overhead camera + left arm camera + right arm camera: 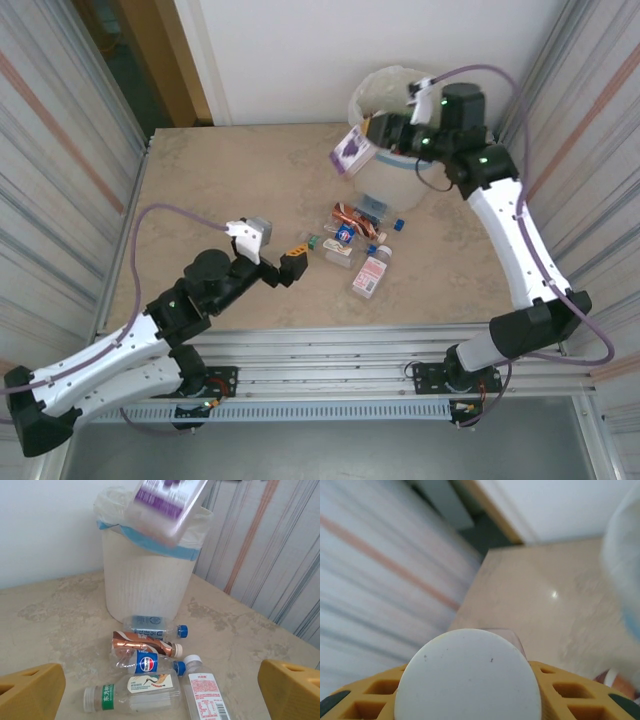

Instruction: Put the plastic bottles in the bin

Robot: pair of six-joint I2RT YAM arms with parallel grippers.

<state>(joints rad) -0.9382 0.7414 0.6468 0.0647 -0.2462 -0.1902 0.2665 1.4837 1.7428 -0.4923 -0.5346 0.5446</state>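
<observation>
Cluster of small capped bottles (147,662) flat near the white bag-lined bin (150,590); purple-labelled bottle (167,505) tilted aloft beside its rim.

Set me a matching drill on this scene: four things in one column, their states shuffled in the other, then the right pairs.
Things:
1. purple-label bottle
2. Pepsi bottle
3. bin
4. left gripper

States:
A. lying on its side on the table
B. open, holding nothing
C. held in the air next to the top of the bin
D. standing upright, white with a pale blue band

Pairs: 1-C, 2-A, 3-D, 4-B.
</observation>
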